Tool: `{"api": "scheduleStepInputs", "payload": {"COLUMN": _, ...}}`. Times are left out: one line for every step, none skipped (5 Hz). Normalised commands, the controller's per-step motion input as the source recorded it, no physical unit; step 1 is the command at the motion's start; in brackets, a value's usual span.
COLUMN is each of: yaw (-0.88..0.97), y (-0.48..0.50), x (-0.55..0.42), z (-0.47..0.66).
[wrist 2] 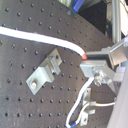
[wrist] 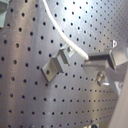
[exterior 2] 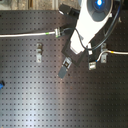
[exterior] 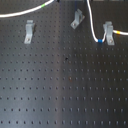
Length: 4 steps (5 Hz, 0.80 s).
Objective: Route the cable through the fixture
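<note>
**A:** A Franka arm is working over the black perforated board (exterior: 65,85), its gripper (wrist 2: 92,62) pinching the white cable (wrist 2: 40,39) near a reddish band; in both wrist views the jaws are closing tight on the cord, with nothing else between them.

**B:** And the cable is running where?

**A:** In the first exterior view it is sweeping in from the first exterior view's left, past a green band (exterior: 45,5), rising out of frame, then dropping beside the middle clip (exterior: 76,19) and hooking at a blue band into the right clip (exterior: 107,31). The left clip (exterior: 29,31) is sitting empty.

**B:** So the step in hand?

**A:** Seemingly seating the held stretch in the clip (wrist 2: 44,74) lying just beside it. Doing it well is meaning keeping the cord taut, lining it up with the slot and lowering slowly, without dragging the already hooked end free.
</note>
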Motion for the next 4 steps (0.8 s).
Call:
{"api": "scheduleStepInputs", "payload": {"yaw": 0.11, "y": -0.233, "x": -0.178, "z": 0.44}}
{"api": "scheduleStepInputs", "payload": {"yaw": 0.31, "y": -0.168, "x": -0.367, "z": 0.32}}
{"api": "scheduleStepInputs", "payload": {"yaw": 0.53, "y": 0.098, "x": -0.324, "z": 0.16}}
{"api": "scheduleStepInputs", "payload": {"yaw": 0.41, "y": 0.289, "x": -0.085, "z": 0.05}}
